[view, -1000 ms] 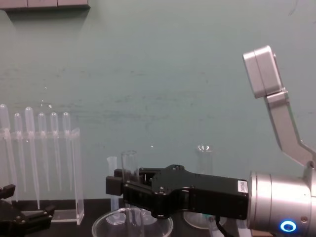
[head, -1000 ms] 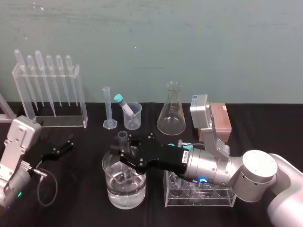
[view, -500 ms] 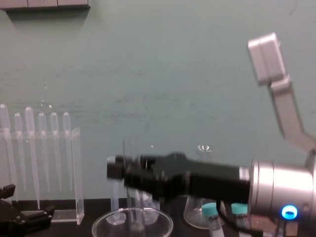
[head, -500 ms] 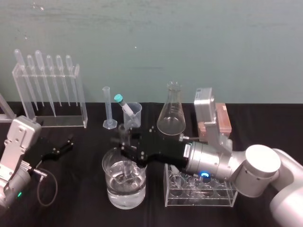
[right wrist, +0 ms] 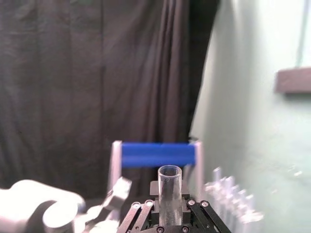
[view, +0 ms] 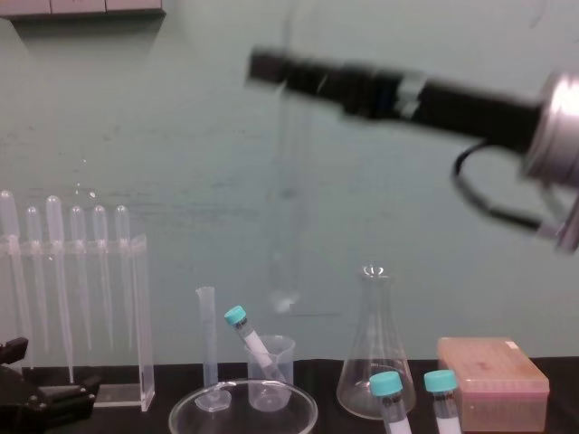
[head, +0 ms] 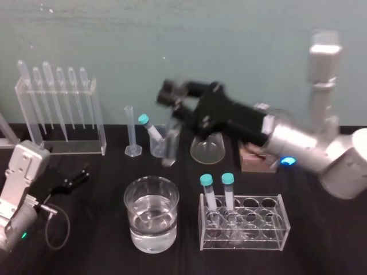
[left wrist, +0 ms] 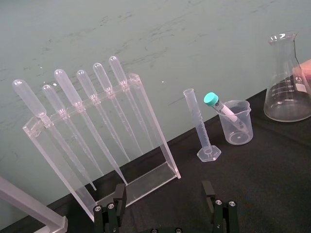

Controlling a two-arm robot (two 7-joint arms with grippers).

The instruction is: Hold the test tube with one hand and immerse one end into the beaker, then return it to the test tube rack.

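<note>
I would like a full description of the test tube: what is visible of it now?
The test tube is a long, thin tube of clear glass without a cap; the right wrist view shows its open, round mouth. It hangs about upright in the air above the table, rounded end down. The right gripper is shut on its upper part, and nothing else touches it. Motion blurs it, so I cannot tell whether it holds liquid.

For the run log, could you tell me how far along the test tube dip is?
Done: the dip; the test tube stood in the wide glass of water a second ago. In hand: the right gripper holds it raised in the air. Left: returning it to the clear test tube rack. The left gripper sits parked, open.
</note>
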